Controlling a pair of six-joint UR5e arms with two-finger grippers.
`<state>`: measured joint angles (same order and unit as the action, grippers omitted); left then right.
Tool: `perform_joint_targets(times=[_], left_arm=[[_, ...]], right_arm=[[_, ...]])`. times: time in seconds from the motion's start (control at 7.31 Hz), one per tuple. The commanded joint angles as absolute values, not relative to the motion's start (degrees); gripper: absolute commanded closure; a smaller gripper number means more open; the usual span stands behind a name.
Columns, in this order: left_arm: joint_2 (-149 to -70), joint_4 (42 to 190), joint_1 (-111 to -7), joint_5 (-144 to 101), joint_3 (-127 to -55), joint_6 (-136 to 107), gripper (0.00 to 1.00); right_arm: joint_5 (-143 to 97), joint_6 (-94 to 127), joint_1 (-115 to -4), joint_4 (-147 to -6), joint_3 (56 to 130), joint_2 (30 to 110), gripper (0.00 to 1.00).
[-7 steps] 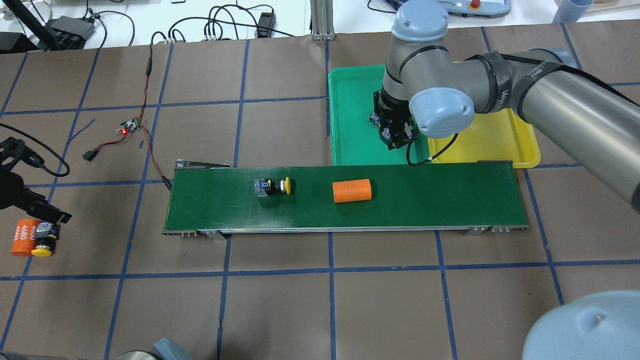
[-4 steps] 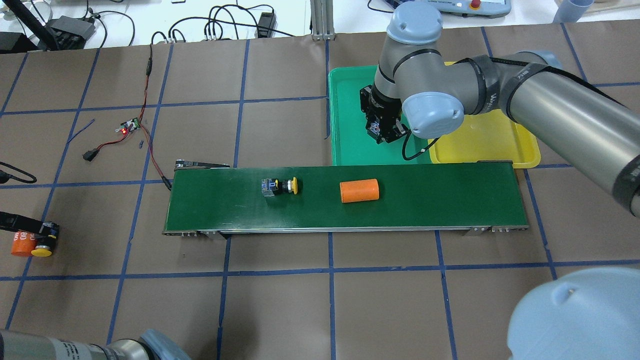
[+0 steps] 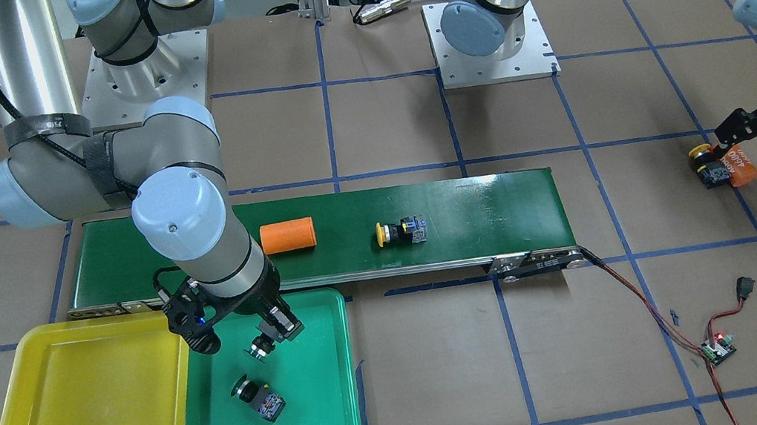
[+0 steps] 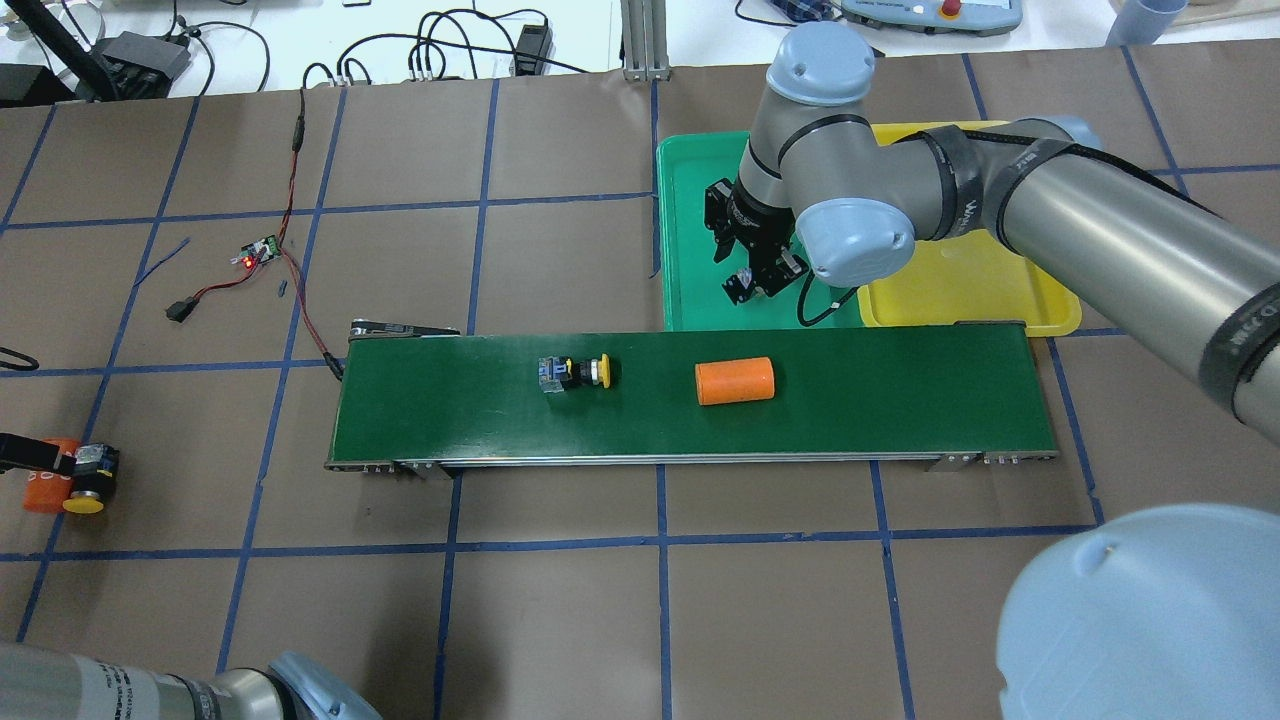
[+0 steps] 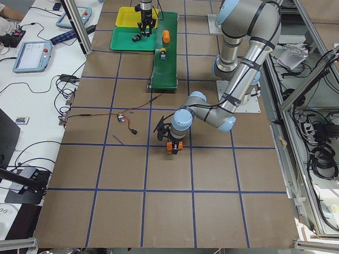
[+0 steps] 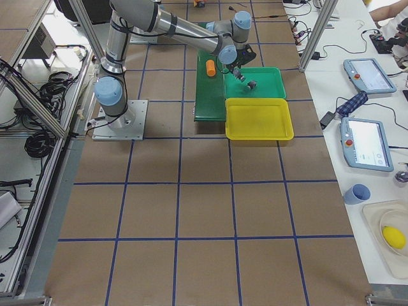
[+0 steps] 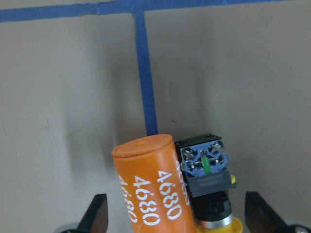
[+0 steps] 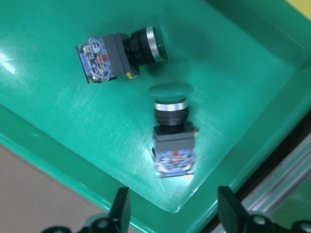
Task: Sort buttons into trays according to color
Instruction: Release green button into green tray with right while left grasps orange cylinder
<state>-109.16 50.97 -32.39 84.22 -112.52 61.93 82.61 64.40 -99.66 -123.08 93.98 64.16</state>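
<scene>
The desk (image 4: 560,620) carries the conveyor belt (image 4: 880,400) along its middle. The yellow tray (image 4: 960,290) and green tray (image 4: 690,200) sit side by side against the belt's far edge, toward the desk's right end.

I judge the green half done. One green button lies on its side in the green tray and the other is just dropping into it, near the corner by the belt. My right gripper (image 3: 244,335) hangs over them with its jaws half open and holding nothing.

The yellows are what's left. One yellow button (image 4: 575,372) lies near the belt's middle, cap toward a plain orange cylinder (image 4: 735,381). The other yellow button (image 7: 209,179) is at the desk's left edge, touching the orange "4680" cylinder (image 7: 146,189). My left gripper (image 7: 179,218) sits there with its jaws wide, straddling both.

Closing now would likely pinch the cylinder too. I'd shift the left jaws onto the button's body alone, and send the right gripper to the belt button for the yellow tray.
</scene>
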Motion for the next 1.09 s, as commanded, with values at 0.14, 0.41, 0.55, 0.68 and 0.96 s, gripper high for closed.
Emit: perform_joint_targets(times=[0.14, 0.41, 0.55, 0.68, 0.96], left_arm=[[-111.7, 50.98, -32.17, 84.64, -111.62, 62.14, 0.14], [-111.45, 50.98, -31.99, 84.73, -111.62, 62.23, 0.4], [-111.45, 50.89, -31.73, 84.81, -111.53, 62.4, 0.41], [-111.62, 50.8, -31.64, 84.81, -111.53, 62.49, 0.48], [-111.62, 50.8, -31.64, 84.81, -111.19, 63.1, 0.55]], right_arm=[[83.23, 64.6, -99.58, -122.26, 93.34, 66.52, 0.0], [83.41, 64.6, -98.36, -116.07, 93.96, 71.43, 0.0], [85.5, 64.6, -98.18, -110.71, 93.96, 73.8, 0.0], [88.48, 64.69, -98.0, -107.61, 94.13, 76.18, 0.0], [89.21, 71.41, -98.09, -102.58, 94.39, 79.7, 0.0]])
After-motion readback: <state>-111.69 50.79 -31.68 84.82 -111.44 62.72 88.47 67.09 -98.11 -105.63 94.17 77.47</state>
